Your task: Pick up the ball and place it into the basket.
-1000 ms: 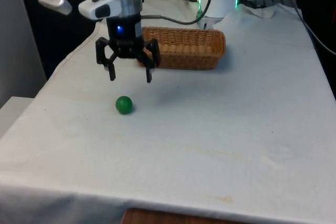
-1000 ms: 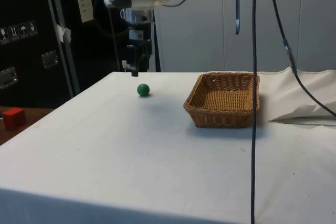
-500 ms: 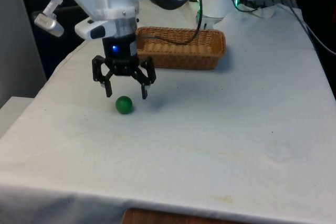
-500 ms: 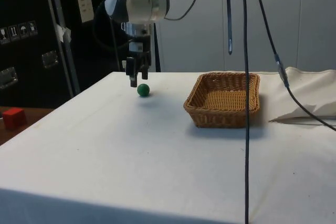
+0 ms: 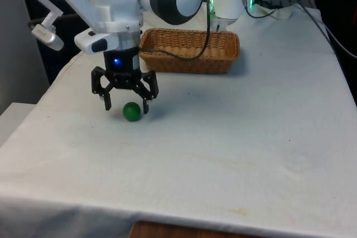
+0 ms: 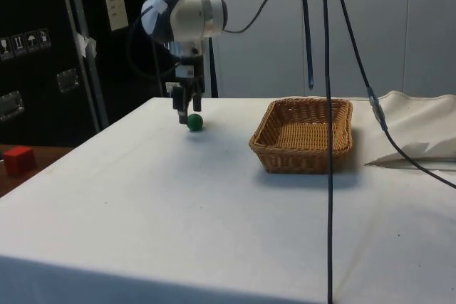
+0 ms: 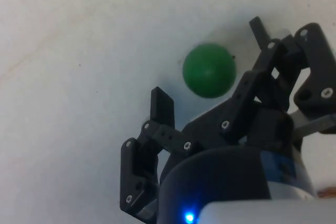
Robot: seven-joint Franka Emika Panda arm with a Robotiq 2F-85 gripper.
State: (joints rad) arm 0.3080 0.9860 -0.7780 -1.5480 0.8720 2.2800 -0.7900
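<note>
The fingers are standing wide apart, gripping nothing, and you are looking at them reaching down almost to the cloth. The gripper is hanging low over the ball, with one fingertip to the front view's left of the ball and the other just beside it on the front view's right. In the front view the ball is sitting nearer that right-hand fingertip than the left-hand one.

The green ball is resting on the white cloth, and in the side view it is showing just below the gripper. In the wrist view the ball is lying between the two fingers, about midway between them.

The basket is sitting well apart from the ball, farther back on the table, toward the front view's right. In the side view the basket is showing its woven floor bare.
</note>
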